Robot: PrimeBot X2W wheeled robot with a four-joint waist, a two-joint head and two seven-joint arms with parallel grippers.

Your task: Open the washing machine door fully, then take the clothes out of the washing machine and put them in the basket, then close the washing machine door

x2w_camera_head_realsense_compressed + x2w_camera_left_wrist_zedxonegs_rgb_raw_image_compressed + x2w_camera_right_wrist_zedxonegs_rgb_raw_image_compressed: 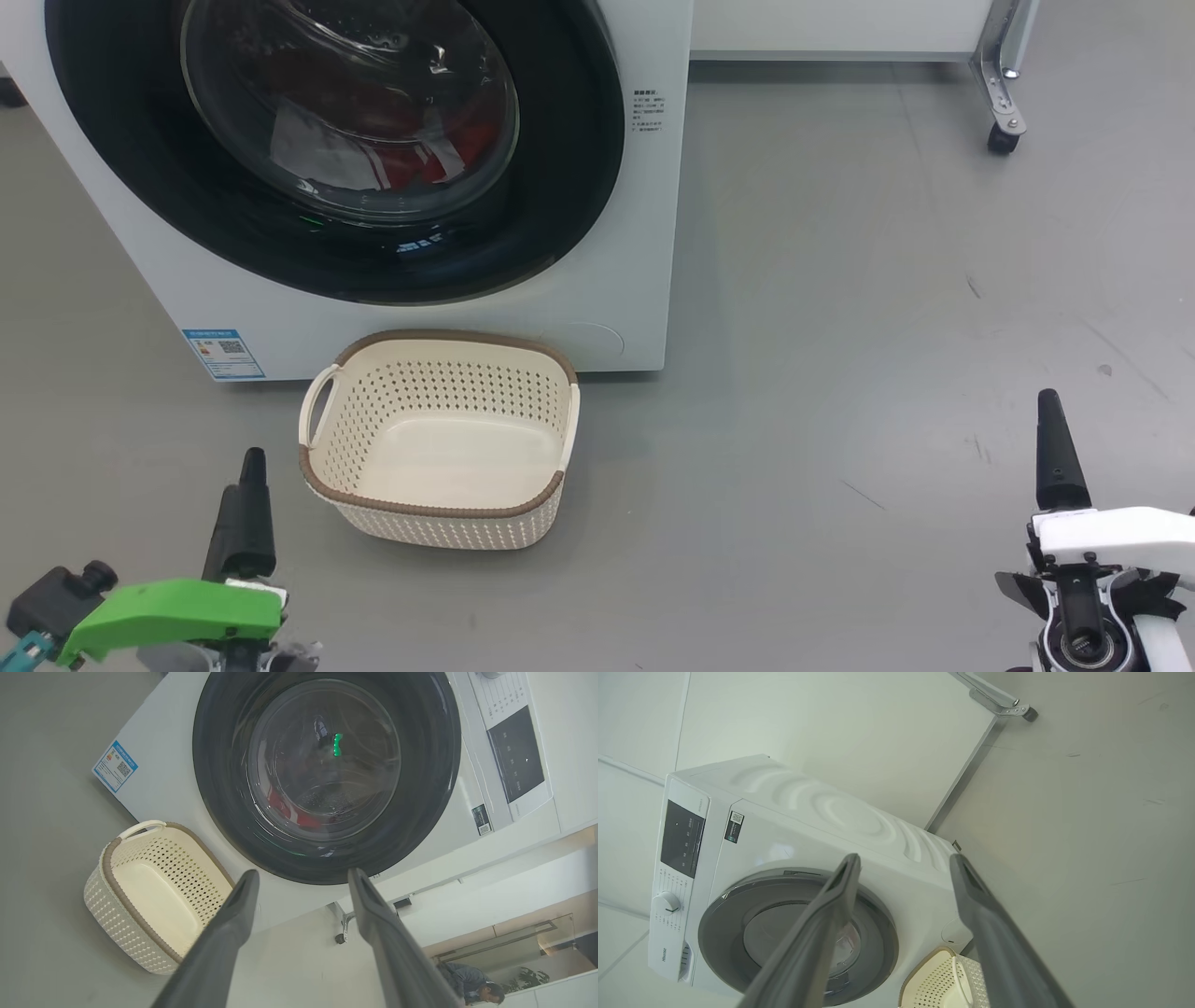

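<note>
The white washing machine stands at the upper left, and its black-rimmed door sits flush against the front. Red and white clothes show through the glass bowl. On the floor just in front lies the cream basket, with nothing in it. My left gripper hovers low at the basket's left. My right gripper is far off to the right above bare floor. In the left wrist view the left gripper is open, aimed at the door, clothes and basket. The right gripper is open too.
A white wheeled cabinet's metal leg and caster stand at the back right. Grey floor stretches right of the washer. A person shows far off in the left wrist view.
</note>
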